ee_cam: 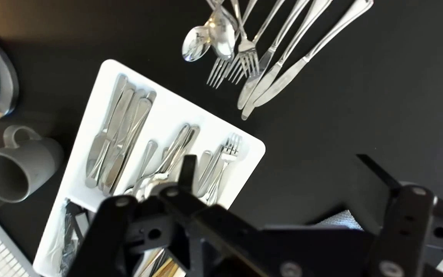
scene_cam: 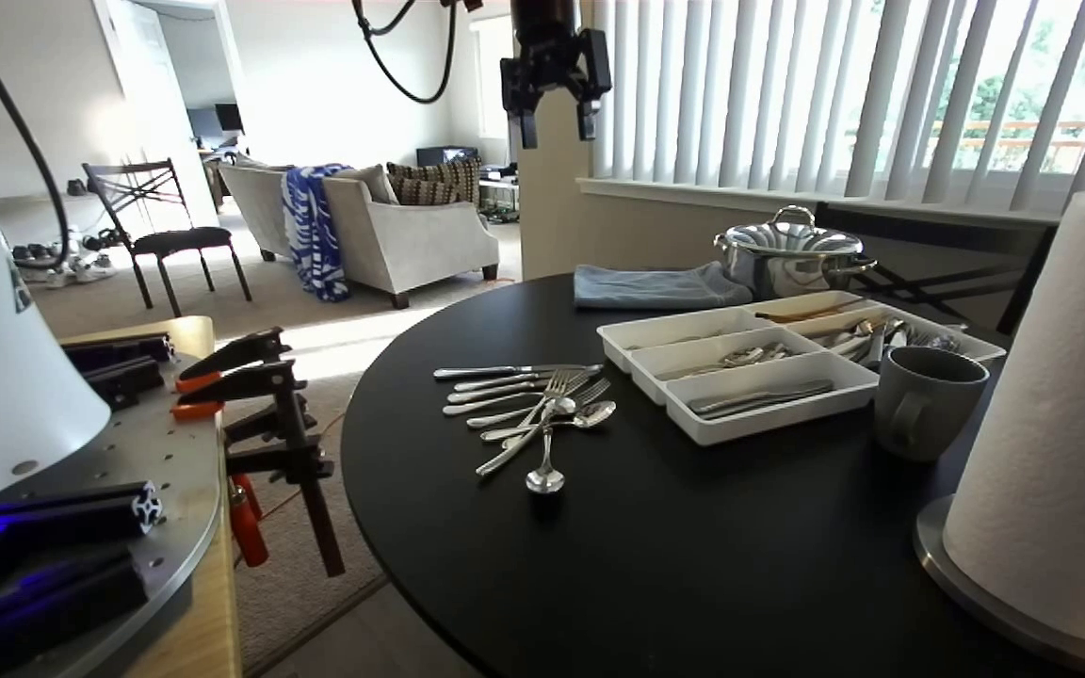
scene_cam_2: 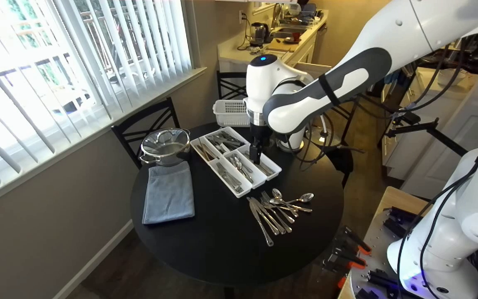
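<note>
Gripper [scene_cam: 558, 135] high above round black table [scene_cam_2: 214, 253], jaws spread wide, fingers well apart; below we see white cutlery tray [ee_cam: 167, 105] with flatware [ee_cam: 117, 127] sorted in compartments; just off tray's short edge, toward robot base [scene_cam_2: 434, 265], lie loose knives [ee_cam: 283, 82], forks [ee_cam: 246, 46] and spoons [ee_cam: 222, 34], some overlapping; grey mug [scene_cam: 929, 414] near tray's long edge; steel pot [scene_cam_2: 165, 145], folded blue cloth [scene_cam_2: 169, 193] near table edge facing blinds [scene_cam: 736, 104]

Jaws apart, partly hiding white tray [ee_cam: 167, 111]; 3 knives [ee_cam: 283, 80] just beside.
</note>
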Robot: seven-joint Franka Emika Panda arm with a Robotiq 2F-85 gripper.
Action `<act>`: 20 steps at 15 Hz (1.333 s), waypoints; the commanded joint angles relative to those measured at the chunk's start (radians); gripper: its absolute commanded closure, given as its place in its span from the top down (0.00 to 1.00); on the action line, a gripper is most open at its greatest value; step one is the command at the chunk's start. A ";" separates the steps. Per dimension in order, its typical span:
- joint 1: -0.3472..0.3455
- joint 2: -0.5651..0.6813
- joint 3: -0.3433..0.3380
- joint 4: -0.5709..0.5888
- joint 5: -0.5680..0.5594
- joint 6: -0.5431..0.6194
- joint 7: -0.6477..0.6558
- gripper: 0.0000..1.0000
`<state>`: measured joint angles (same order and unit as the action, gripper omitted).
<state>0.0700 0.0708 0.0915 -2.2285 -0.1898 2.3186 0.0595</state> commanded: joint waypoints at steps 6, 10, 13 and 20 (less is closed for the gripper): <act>-0.006 0.288 0.038 0.043 0.434 0.158 0.048 1.00; -0.057 0.438 0.112 0.073 0.621 0.330 -0.105 1.00; -0.039 0.436 0.093 0.067 0.577 0.318 -0.058 1.00; -0.032 0.496 0.098 0.120 0.611 0.339 0.004 1.00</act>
<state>0.0289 0.5247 0.1860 -2.1359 0.3965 2.6396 -0.0001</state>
